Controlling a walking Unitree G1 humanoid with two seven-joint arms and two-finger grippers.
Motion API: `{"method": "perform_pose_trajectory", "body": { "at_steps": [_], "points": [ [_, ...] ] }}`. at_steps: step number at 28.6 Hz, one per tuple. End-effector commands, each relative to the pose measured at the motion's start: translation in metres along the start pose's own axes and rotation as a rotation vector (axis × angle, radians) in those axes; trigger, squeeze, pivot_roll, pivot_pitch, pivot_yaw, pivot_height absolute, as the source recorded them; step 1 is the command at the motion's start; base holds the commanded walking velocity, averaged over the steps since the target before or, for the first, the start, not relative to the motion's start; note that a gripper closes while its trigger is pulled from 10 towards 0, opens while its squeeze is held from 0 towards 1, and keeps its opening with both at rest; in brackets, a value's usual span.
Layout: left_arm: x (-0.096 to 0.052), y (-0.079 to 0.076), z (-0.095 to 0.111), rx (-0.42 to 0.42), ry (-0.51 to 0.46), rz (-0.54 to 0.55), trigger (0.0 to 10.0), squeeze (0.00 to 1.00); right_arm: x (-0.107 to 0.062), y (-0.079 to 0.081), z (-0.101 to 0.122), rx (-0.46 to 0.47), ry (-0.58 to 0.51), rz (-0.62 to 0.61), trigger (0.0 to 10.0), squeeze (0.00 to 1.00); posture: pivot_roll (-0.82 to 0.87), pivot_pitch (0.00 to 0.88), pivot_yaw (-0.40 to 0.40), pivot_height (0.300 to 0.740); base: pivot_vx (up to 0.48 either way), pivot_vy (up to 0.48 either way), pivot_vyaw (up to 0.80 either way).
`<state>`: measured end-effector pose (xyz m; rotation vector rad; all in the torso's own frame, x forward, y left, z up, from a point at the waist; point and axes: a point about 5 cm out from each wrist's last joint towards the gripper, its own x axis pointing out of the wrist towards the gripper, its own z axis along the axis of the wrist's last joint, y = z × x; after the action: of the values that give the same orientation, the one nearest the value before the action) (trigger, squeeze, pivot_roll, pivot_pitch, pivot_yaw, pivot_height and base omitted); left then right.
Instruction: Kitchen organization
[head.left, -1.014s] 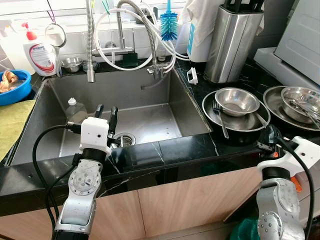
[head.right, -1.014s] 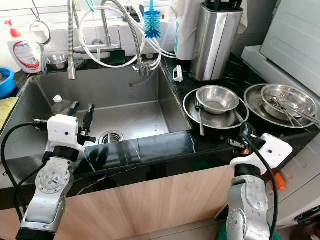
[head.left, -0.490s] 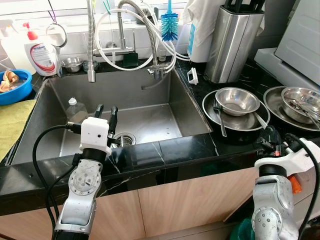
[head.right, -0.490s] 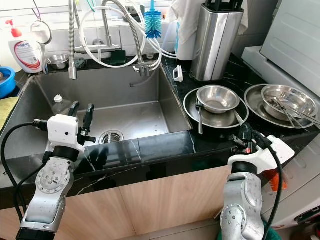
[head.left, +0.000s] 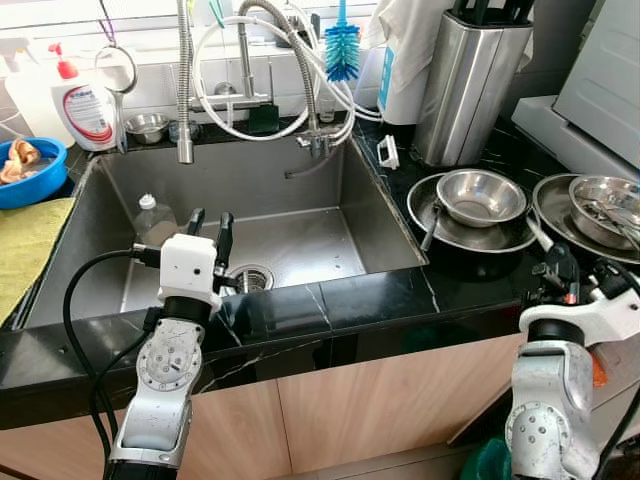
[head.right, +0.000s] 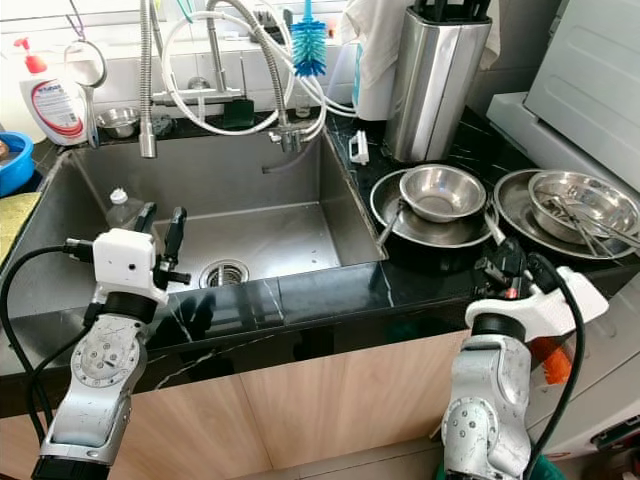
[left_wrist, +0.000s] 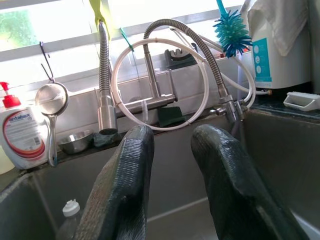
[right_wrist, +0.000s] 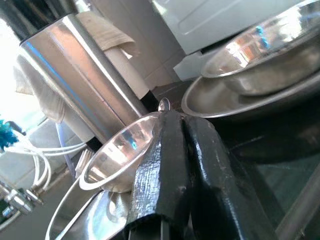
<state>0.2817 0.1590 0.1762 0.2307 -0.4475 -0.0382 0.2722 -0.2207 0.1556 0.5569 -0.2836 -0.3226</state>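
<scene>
Nearest the camera, the left gripper (head.left: 211, 224) hovers over the front edge of the sink (head.left: 300, 190), fingers apart w/ nothing between them; the left wrist view confirms the gap. The right gripper (head.left: 558, 268) sits low at the front edge of the black tabletop (head.left: 370, 295), just in front of the dishes, its fingers pressed together on a steel spoon per the right wrist view.

Progress, as a judgement — barely begun; only a spoon is held, and the steel dishes sit on the tabletop to the right of the sink. The nearer stack is a small steel bowl (head.left: 481, 196) nested in a wide steel plate (head.left: 450, 228), w/ a utensil (head.left: 429, 227) leaning against its left side; beside it, a second steel plate (head.left: 550, 205) carries another bowl (head.left: 604, 196) w/ more cutlery in it, count unclear. Left to do: prob. clearing these dishes and tidying the sink area.

Inside the sink: 1 small clear bottle (head.left: 152, 218) near the left wall, and the drain (head.left: 249, 277). Further back on the ledge: 1 tiny steel bowl (head.left: 146, 126), 1 strainer (head.left: 112, 72) hanging, 1 soap pump bottle (head.left: 88, 105), 1 blue bottle brush (head.left: 340, 48). Far left, 1 blue bowl (head.left: 25, 172) beside a yellow-green cloth (head.left: 25, 250); far right, 1 steel knife block (head.left: 470, 85).

Counts — 2 grippers, 2 steel plates, 3 steel bowls, 2 bottles.
</scene>
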Motion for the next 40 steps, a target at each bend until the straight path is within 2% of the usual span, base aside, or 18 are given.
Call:
{"method": "perform_pose_trajectory", "body": {
  "at_steps": [1, 6, 10, 12, 13, 18, 24, 30, 34, 35, 38, 40],
  "points": [
    [0.001, 0.001, 0.000, 0.024, -0.001, 0.005, 10.0, 0.00, 0.000, 0.012, 0.005, -0.025, -0.021, 0.060, 10.0, 0.00, -0.06, 0.000, -0.013, 0.740, 0.000, 0.000, 0.00],
    [0.000, 0.001, 0.000, 0.024, 0.001, 0.005, 10.0, 0.00, -0.001, 0.021, 0.004, -0.082, -0.018, 0.121, 10.0, 0.00, -0.06, 0.000, -0.016, 0.740, 0.000, 0.000, 0.00],
    [0.000, 0.001, 0.000, 0.022, 0.001, 0.008, 10.0, 0.00, -0.002, 0.032, 0.005, -0.218, -0.011, 0.227, 10.0, 0.00, -0.06, 0.000, -0.016, 0.740, 0.000, 0.000, 0.00],
    [0.000, 0.001, 0.000, 0.020, 0.001, 0.008, 10.0, 0.00, -0.003, 0.035, 0.005, -0.233, -0.012, 0.247, 10.0, 0.00, -0.06, 0.000, -0.016, 0.740, 0.000, 0.000, 0.00],
    [0.000, 0.000, 0.000, 0.014, -0.002, 0.005, 10.0, 0.00, -0.004, 0.038, 0.007, -0.287, -0.028, 0.271, 10.0, 0.00, -0.06, 0.000, -0.016, 0.740, 0.000, 0.000, 0.00],
    [0.000, -0.002, 0.001, 0.006, -0.001, -0.002, 10.0, 0.00, -0.006, 0.038, 0.019, -0.356, -0.083, 0.228, 10.0, 0.00, -0.07, 0.000, -0.013, 0.740, 0.000, 0.000, 0.00],
    [0.000, -0.003, 0.001, 0.000, -0.004, -0.008, 10.0, 0.00, -0.008, 0.040, 0.021, -0.411, -0.100, 0.209, 10.0, 0.00, -0.07, 0.000, -0.012, 0.740, 0.000, 0.000, 0.00],
    [0.001, -0.004, 0.001, -0.002, -0.005, -0.009, 10.0, 0.00, -0.009, 0.040, 0.022, -0.433, -0.106, 0.190, 10.0, 0.00, -0.07, 0.000, -0.011, 0.740, 0.000, 0.000, 0.00],
    [0.001, -0.004, 0.002, -0.005, -0.008, -0.008, 10.0, 0.00, -0.010, 0.058, 0.023, -0.488, -0.126, 0.323, 10.0, 0.00, -0.06, 0.000, -0.011, 0.740, 0.000, 0.000, 0.00],
    [0.001, -0.004, 0.002, -0.005, -0.008, -0.007, 10.0, 0.00, -0.010, 0.061, 0.023, -0.487, -0.130, 0.338, 10.0, 0.00, -0.06, 0.000, -0.011, 0.740, 0.000, 0.000, 0.00],
    [0.002, -0.005, 0.002, -0.007, -0.008, -0.011, 10.0, 0.00, -0.011, 0.076, 0.028, -0.375, -0.130, 0.417, 10.0, 0.00, -0.06, 0.000, -0.010, 0.740, 0.000, 0.000, 0.00],
    [0.004, -0.005, 0.003, -0.009, -0.010, -0.016, 10.0, 0.00, -0.012, 0.086, 0.029, -0.208, -0.092, 0.453, 10.0, 0.00, -0.06, 0.000, -0.010, 0.740, 0.000, 0.000, 0.00]
  ]
}}
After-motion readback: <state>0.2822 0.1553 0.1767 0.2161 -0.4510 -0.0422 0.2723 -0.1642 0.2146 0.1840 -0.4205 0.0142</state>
